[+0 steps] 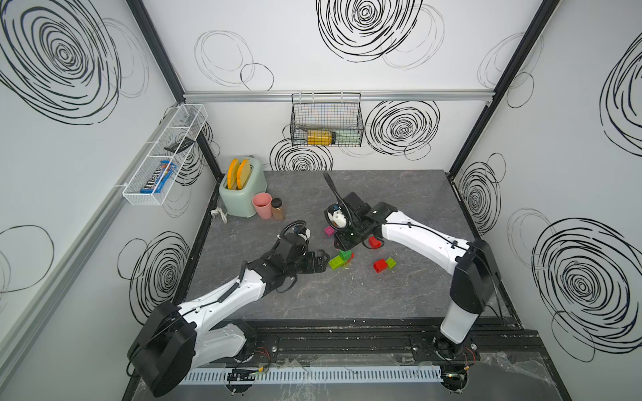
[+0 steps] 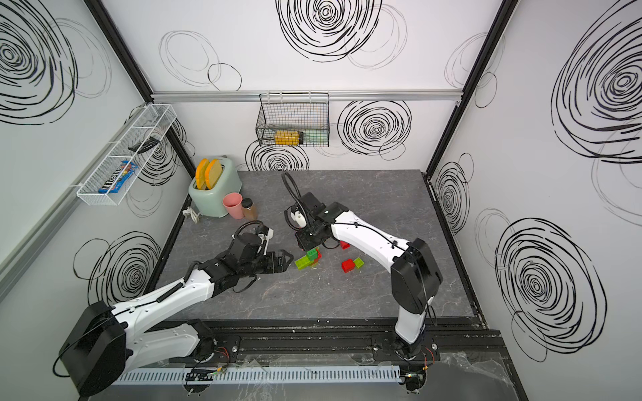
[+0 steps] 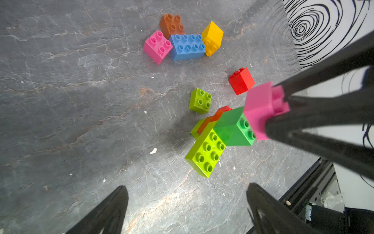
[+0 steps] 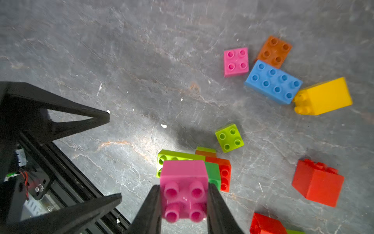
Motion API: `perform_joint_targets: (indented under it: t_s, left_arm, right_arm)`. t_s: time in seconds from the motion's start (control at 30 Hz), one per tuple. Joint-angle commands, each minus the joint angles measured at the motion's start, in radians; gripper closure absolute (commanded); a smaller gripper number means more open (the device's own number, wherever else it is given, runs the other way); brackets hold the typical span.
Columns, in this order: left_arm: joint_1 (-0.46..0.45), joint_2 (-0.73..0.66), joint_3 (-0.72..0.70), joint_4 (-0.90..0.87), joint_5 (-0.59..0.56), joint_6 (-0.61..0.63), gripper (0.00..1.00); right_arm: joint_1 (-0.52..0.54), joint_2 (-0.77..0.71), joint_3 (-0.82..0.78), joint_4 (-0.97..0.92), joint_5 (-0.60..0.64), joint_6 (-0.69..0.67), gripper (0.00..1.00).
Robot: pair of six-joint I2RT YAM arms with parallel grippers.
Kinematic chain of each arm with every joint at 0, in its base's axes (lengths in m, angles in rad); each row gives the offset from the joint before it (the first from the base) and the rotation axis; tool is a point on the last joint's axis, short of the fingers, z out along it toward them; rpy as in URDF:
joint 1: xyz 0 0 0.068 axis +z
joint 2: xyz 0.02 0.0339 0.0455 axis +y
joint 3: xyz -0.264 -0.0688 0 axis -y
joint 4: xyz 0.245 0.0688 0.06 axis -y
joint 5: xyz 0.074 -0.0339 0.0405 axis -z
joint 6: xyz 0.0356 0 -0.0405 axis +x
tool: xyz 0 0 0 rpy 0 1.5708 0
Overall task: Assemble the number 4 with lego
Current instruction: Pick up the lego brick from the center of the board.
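Grey table [image 1: 399, 194] fills the frame centre. Left gripper [image 1: 323, 258], left of centre, stands wide and empty, just beside the lime, green and red lego stack [image 1: 342, 258]. Right gripper [image 4: 184, 188] is clamped on a pink lego brick [image 4: 184, 182] over that stack. A red-and-lime pair [image 1: 384, 264] lies to the right.

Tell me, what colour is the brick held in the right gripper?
Pink; the right wrist view shows this brick best, inside the right gripper.
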Motion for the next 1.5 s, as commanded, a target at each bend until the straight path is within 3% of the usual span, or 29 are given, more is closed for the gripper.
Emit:
perform_joint_targets:
  t_s: [0.0, 0.43, 0.8, 1.47]
  left_arm:
    - [0.023, 0.002, -0.028, 0.052, 0.026, -0.061, 0.04]
    - [0.075, 0.031, -0.065, 0.076, 0.086, -0.043, 0.04]
    - [0.113, 0.09, -0.055, 0.105, 0.1, -0.054, 0.04]
    - [0.113, 0.149, -0.053, 0.121, 0.121, -0.035, 0.04]
  right_arm:
    - [0.012, 0.03, 0.042, -0.143, 0.068, 0.048, 1.0]
    - [0.014, 0.049, 0.115, -0.16, 0.06, 0.09, 1.0]
    - [0.032, 0.03, 0.086, -0.166, 0.094, 0.274, 1.0]
    - [0.038, 0.079, 0.056, -0.171, 0.111, 0.283, 1.0]
